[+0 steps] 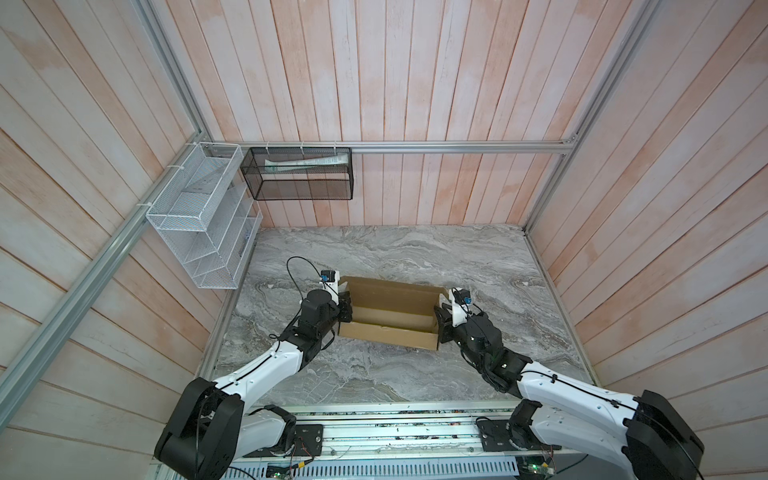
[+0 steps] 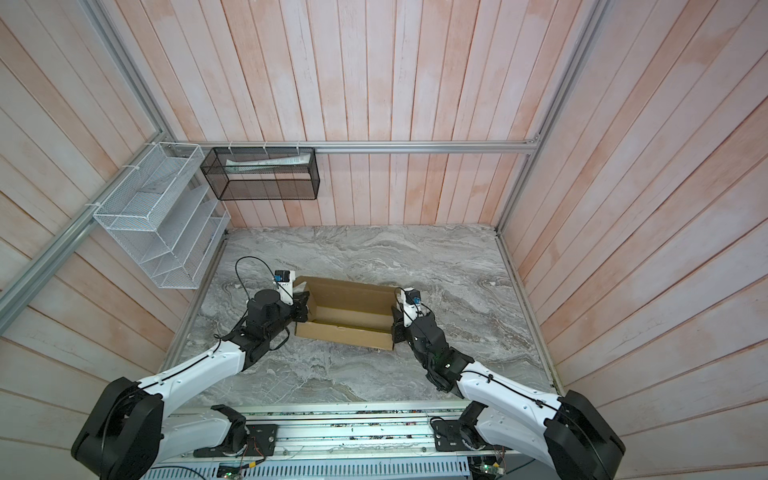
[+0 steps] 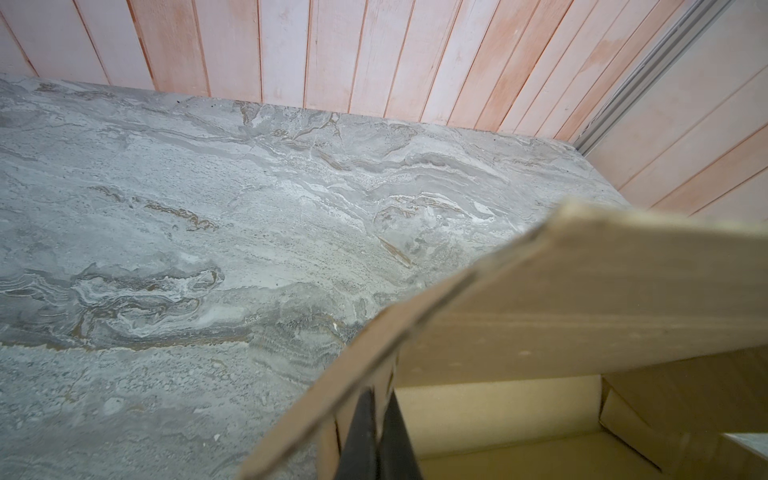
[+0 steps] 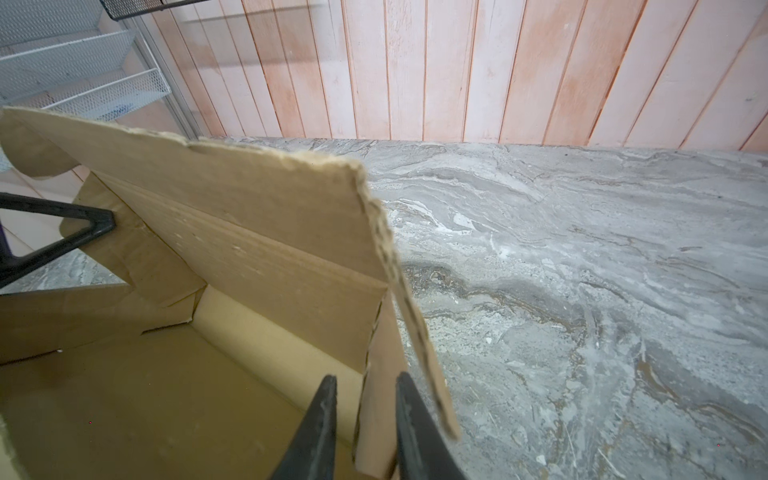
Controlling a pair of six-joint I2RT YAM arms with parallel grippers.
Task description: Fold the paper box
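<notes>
The paper box (image 1: 390, 316) (image 2: 349, 313) is tan cardboard, half formed, lying mid-table with its long back panel raised and its floor showing. My left gripper (image 1: 345, 309) (image 2: 305, 309) is at the box's left end. In the left wrist view the left gripper (image 3: 379, 399) is shut on that end wall of the box (image 3: 582, 291). My right gripper (image 1: 440, 322) (image 2: 397, 322) is at the right end. In the right wrist view the right gripper (image 4: 366, 378) is open and straddles the right end wall (image 4: 380, 399), one finger inside the box (image 4: 249, 232) and one outside.
The grey marble table (image 1: 415, 257) has walls of wood panels on three sides. A white wire rack (image 1: 199, 232) and a black mesh basket (image 1: 299, 174) holding papers hang at the back left. The arm bases stand on a metal rail (image 1: 395, 436) along the front edge.
</notes>
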